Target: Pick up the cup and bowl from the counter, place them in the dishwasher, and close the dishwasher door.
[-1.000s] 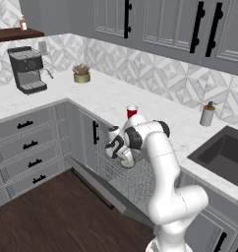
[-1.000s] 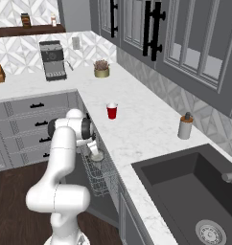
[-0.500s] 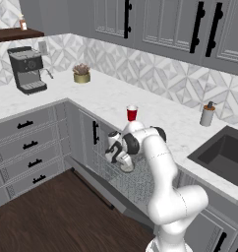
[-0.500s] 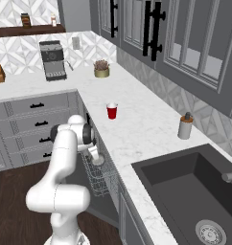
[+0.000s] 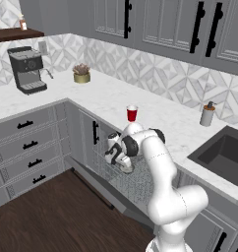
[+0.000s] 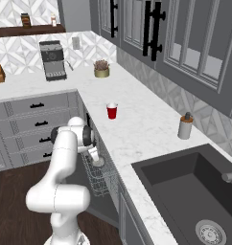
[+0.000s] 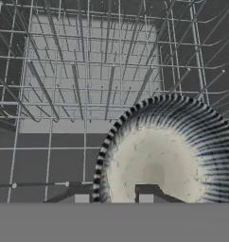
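Hand view places the gripper (image 7: pixel 113 198) directly over the bowl (image 7: pixel 168 151), its two finger tips straddling the near rim; whether the jaws clamp the rim or stand slightly apart cannot be told. Beneath the bowl lies the grey wire rack (image 7: pixel 88 71) of the dishwasher (image 5: pixel 135 187). Below the rack, the dishwasher door (image 5: pixel 99 184) hangs lowered. Above the rack, the cup (image 5: pixel 132 113) stands upright on the worktop (image 5: pixel 155 113), well apart from the soap dispenser (image 5: pixel 207 114).
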